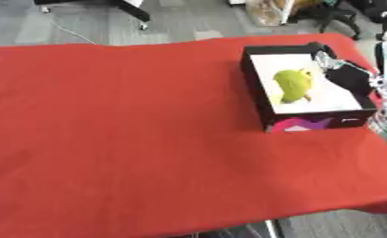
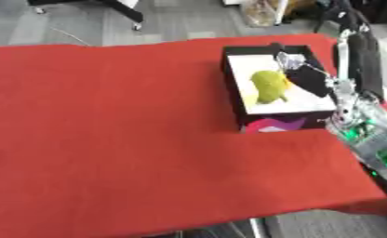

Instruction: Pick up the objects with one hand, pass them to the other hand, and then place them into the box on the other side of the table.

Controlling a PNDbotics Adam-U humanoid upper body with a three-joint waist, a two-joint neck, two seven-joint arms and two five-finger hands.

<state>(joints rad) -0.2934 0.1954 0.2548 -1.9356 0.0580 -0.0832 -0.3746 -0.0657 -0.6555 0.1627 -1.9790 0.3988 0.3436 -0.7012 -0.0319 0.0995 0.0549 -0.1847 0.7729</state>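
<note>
A red tablecloth (image 1: pixel 131 130) is seen covering the table, bare across its left and middle. Toward the right far side a black box (image 1: pixel 257 93) with a white inside is set on the cloth. A yellow-green toy (image 1: pixel 294 84) lies inside the box. The right hand (image 2: pixel 304 73) is reached over the box's right edge, just beside the toy; whether its fingers are straight or curled cannot be told
</note>
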